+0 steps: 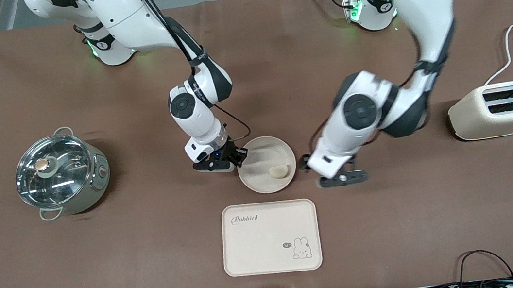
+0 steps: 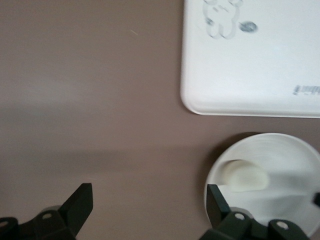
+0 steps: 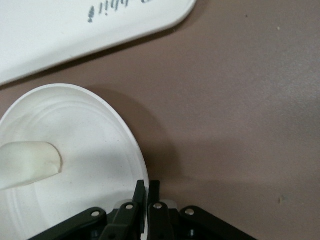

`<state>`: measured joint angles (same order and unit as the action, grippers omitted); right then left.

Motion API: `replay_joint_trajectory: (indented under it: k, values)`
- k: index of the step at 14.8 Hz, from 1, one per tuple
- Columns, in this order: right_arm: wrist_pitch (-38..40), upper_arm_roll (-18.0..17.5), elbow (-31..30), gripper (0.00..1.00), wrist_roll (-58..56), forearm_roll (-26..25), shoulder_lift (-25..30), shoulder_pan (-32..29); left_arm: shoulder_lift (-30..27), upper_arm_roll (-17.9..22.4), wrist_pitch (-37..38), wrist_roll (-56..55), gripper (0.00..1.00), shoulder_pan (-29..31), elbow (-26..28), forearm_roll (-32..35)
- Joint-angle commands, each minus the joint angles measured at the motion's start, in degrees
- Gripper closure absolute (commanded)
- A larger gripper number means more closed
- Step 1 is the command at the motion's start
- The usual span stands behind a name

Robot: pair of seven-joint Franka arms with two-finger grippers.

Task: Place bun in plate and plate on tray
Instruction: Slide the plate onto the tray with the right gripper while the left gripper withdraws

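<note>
The round cream plate [image 1: 263, 160] sits mid-table with the small cream-white bun [image 1: 279, 172] lying in it. The rectangular "Rabbit" tray [image 1: 270, 237] lies nearer the front camera than the plate, with nothing on it. My right gripper [image 1: 238, 158] is shut on the plate's rim at the edge toward the right arm's end; in the right wrist view its fingers [image 3: 148, 192] pinch the rim of the plate [image 3: 75, 150] with the bun [image 3: 30, 165] inside. My left gripper [image 1: 338, 175] is open and empty, well above the table beside the plate toward the left arm's end; its wrist view shows the plate [image 2: 280, 175], the bun [image 2: 245, 176] and the tray [image 2: 250, 60].
A steel pot with a glass lid [image 1: 60, 173] stands toward the right arm's end. A cream toaster [image 1: 499, 109] with a white cord stands toward the left arm's end. Cables run along the table edge nearest the front camera.
</note>
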<state>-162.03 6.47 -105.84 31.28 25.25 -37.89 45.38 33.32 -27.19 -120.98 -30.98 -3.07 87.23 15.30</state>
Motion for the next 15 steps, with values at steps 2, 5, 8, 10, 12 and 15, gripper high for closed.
replay_joint_trajectory:
  k: [2, 5, 8, 10, 12, 15]
  values:
    - [-3.12, 0.48, 2.38, 1.0, 0.8, 2.43, 1.24, -0.2, -6.67, -1.28, 4.69, 18.45, 0.0, 11.21, 1.89, 0.87]
    - [-1.81, 0.39, 9.75, 1.0, 0.88, 4.01, -1.48, -4.06, -12.55, -2.69, 9.95, 27.27, 0.0, 18.42, 1.72, -2.7]
    - [12.21, 0.48, 22.56, 1.0, 0.62, 3.31, -6.92, -8.01, -19.06, -2.6, 20.13, 29.65, 0.0, 20.99, -2.13, -6.77]
    - [17.86, 0.56, 32.15, 1.0, 0.19, 3.14, -12.01, -10.12, -21.36, -2.69, 25.77, 29.84, 0.0, 20.82, -4.78, -6.95]
    - [18.32, 0.56, 37.7, 1.0, -2.79, 2.26, -16.41, -11.8, -24.78, -2.52, 28.16, 30.01, 0.0, 20.65, -4.87, -6.95]
    - [17.8, 0.56, 44.56, 1.0, -6.31, 2.26, -22.74, -14.17, -27.85, 0.8, 30.36, 31.5, 0.0, 17.51, -4.52, -6.95]
